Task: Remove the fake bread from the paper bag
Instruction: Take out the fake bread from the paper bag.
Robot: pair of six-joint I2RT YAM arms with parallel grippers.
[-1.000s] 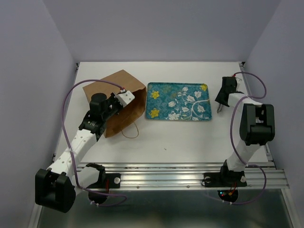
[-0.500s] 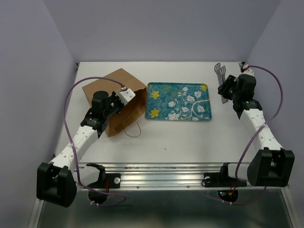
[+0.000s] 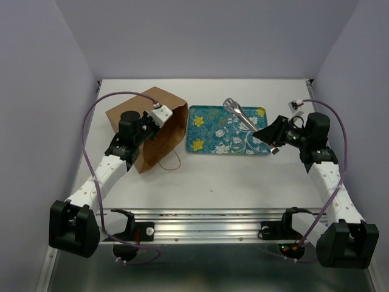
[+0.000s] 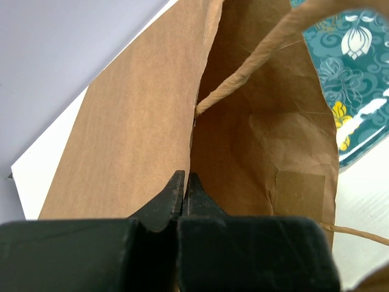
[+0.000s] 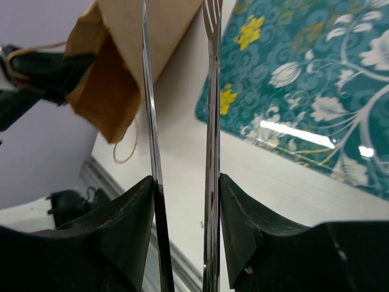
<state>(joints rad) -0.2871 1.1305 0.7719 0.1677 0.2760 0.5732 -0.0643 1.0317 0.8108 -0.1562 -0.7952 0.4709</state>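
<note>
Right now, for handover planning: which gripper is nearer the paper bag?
Left. The left gripper pinches the paper bag at its rim; the right gripper, holding tongs, is across the tray.

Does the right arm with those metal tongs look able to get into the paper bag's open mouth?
Probably yes. The left gripper pinches the paper bag at its rim, holding the mouth open toward the tray. The metal tongs in the right gripper point that way above the tray, with nothing visible between.

Overhead, 2 wrist close-ups; bag [image 3: 167,143] shared.
</note>
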